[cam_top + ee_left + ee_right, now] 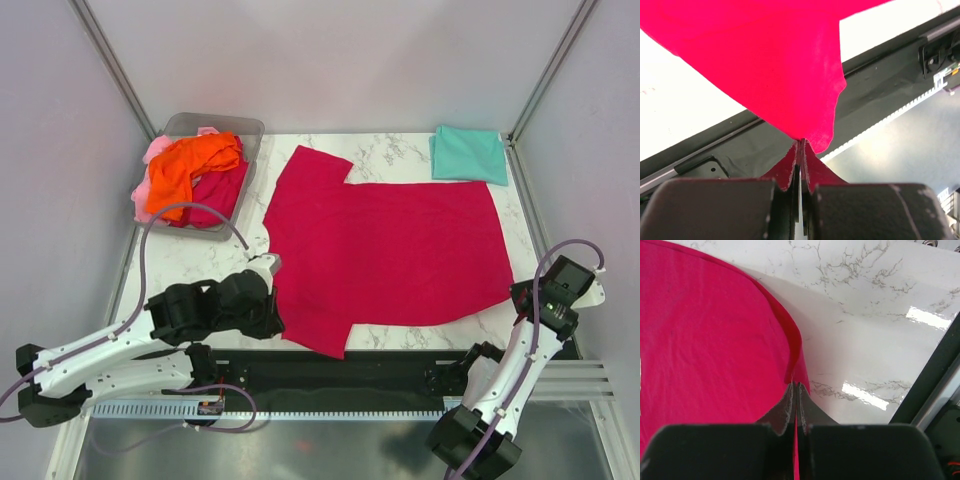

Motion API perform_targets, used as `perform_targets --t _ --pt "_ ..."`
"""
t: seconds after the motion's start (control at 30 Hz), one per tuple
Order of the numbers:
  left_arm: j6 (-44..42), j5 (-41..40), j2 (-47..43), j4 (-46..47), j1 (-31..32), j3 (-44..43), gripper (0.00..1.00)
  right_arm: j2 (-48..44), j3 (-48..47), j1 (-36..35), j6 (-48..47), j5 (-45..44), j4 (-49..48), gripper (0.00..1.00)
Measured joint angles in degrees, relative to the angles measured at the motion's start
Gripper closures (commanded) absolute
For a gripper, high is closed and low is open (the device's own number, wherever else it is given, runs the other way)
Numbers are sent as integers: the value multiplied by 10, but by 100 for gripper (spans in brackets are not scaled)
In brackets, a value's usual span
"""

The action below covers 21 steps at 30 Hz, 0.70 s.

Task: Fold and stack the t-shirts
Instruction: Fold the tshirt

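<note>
Carefully — left and right jaws were clenched on the edge of the crimson t-shirt (390, 240); I judged an even lift best, cloth taut between them.

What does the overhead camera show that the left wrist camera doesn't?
Only overhead: the bin holding the orange shirt and pink shirt, the folded teal shirt, and the right gripper at the hem. Only left wrist: the left gripper pinched shut on cloth, seen close up. Both: the crimson shirt and the white table.
</note>
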<state>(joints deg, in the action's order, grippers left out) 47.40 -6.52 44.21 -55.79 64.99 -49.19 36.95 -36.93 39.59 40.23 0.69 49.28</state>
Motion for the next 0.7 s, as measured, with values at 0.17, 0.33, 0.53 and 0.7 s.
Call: perform_targets --t 0.17,0.33,0.53,0.7 --pt "0 -33 -1 -15 -2 -26 98 11 -23 -1 0 -4 9 100" --pt "-21 -55 30 -22 -44 -79 98 20 -32 -1 16 6 -13 100" --pt "-107 -13 111 7 -181 -120 98 63 -31 -9 35 32 -78 100" --pt "-176 38 199 32 -288 -156 98 166 -45 -66 42 29 -129 100"
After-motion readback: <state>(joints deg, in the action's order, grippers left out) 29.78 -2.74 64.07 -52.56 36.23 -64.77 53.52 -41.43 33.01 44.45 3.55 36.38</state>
